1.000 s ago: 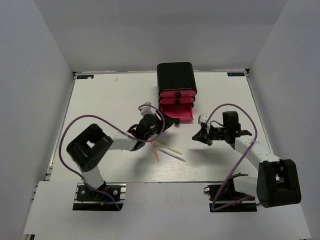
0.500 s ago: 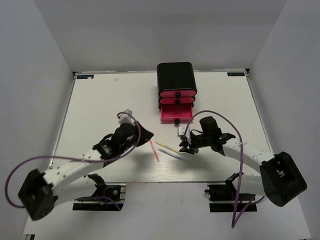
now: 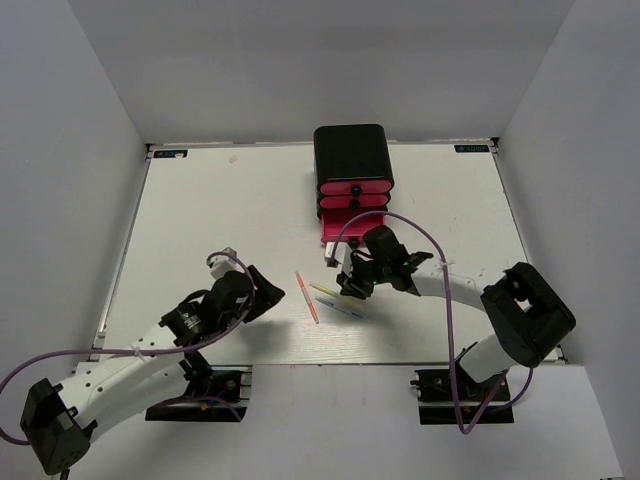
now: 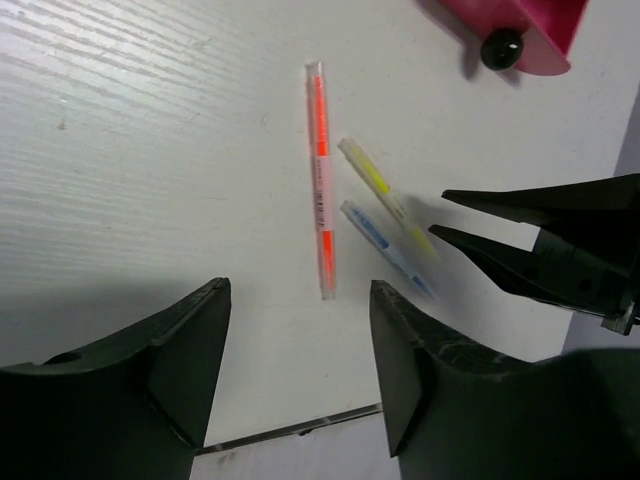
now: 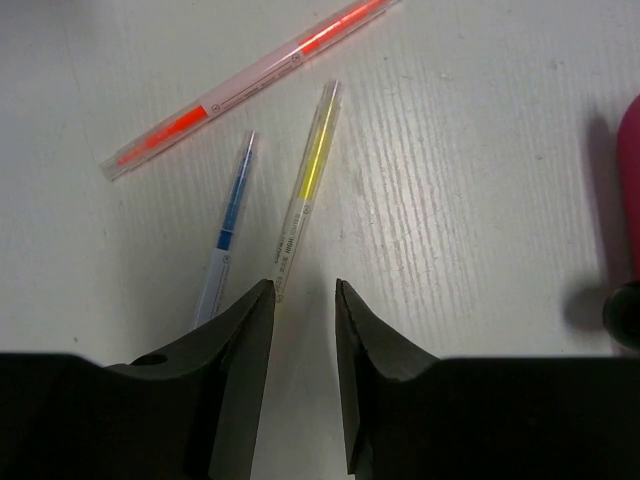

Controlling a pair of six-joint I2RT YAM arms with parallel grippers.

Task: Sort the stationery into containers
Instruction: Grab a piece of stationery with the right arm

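Three thin pens lie on the white table in front of the drawers: a pink-orange pen (image 3: pixel 307 297) (image 4: pixel 320 180) (image 5: pixel 250 85), a yellow pen (image 3: pixel 325 290) (image 4: pixel 385 190) (image 5: pixel 308 180) and a light-blue pen (image 3: pixel 347 310) (image 4: pixel 385 245) (image 5: pixel 228 235). No other pens show. My right gripper (image 3: pixel 345 287) (image 5: pixel 303 288) (image 4: pixel 438 213) is open a little, low over the table, its tips at the yellow pen's near end. My left gripper (image 3: pixel 262 298) (image 4: pixel 298 300) is open and empty, left of the pens. The black drawer box (image 3: pixel 352 155) has its bottom pink drawer (image 3: pixel 328 237) (image 4: pixel 530 30) pulled out.
The right arm's wrist and purple cable cross in front of the open drawer and hide a small part of it. The drawer's black knob (image 4: pixel 500 45) (image 5: pixel 625 310) is close to the right gripper. The table's near edge (image 4: pixel 290 432) runs on the near side of the left gripper.
The left arm has drawn back from the drawers toward the near left. The right gripper has moved left from the right side to the pens. The pens have not moved.
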